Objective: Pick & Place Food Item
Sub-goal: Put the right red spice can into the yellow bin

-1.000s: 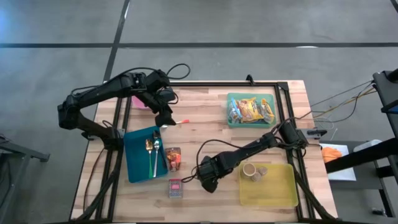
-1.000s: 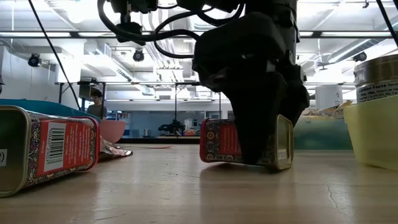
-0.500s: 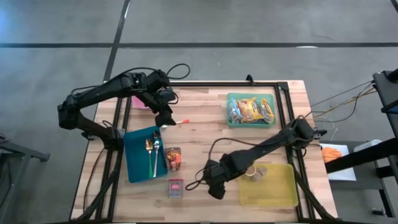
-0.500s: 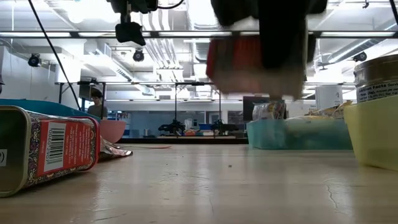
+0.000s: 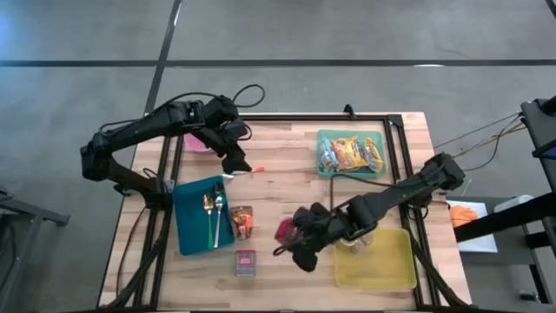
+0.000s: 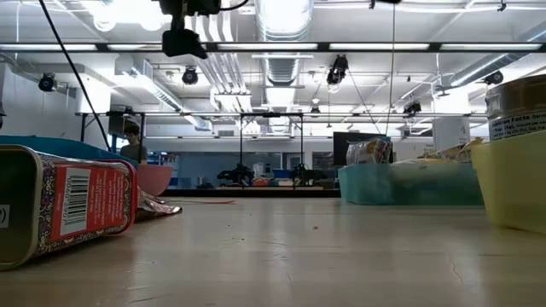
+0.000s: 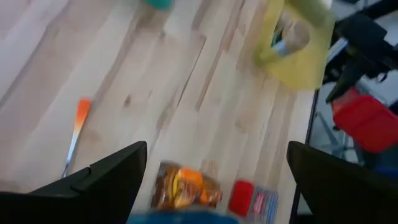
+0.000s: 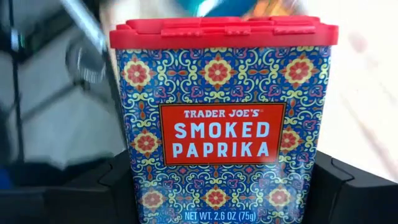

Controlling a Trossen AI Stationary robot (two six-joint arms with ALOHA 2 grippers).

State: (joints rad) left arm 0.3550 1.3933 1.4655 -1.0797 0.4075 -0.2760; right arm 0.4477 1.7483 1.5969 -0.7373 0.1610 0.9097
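Note:
My right gripper [image 5: 294, 238] hangs above the middle of the table, shut on a blue-and-red patterned paprika tin [image 8: 222, 118] with a red lid [image 5: 284, 230]. A second tin of the same kind [image 5: 246, 263] lies on its side near the front edge and also shows in the low view [image 6: 66, 209]. A snack packet [image 5: 241, 222] lies flat beside the blue tray [image 5: 191, 230]. My left gripper [image 7: 216, 152] stands open high over the far left of the table, nothing between its fingers. My right gripper pinches the paprika tin between its two fingers [image 8: 115, 183] on the tin's two narrow sides [image 8: 138, 177], at the half away from the lid. The fingers slant down toward the table's left. The tin is lifted clear, its lid end pointing away from the gripper.
A yellow tray [image 5: 407, 261] with round cans [image 5: 350, 242] sits at the near right. A teal bin [image 5: 322, 156] of snack packets is at the far right. Cutlery lies in the blue tray; a pink bowl [image 5: 195, 143] and an orange-tipped stick [image 5: 250, 169] lie near my left gripper.
My right gripper has risen steeply with the paprika tin, which lay on the table a second ago and is now lifted clear, out of the low view. The gripper has tipped up less steeply as it rose.

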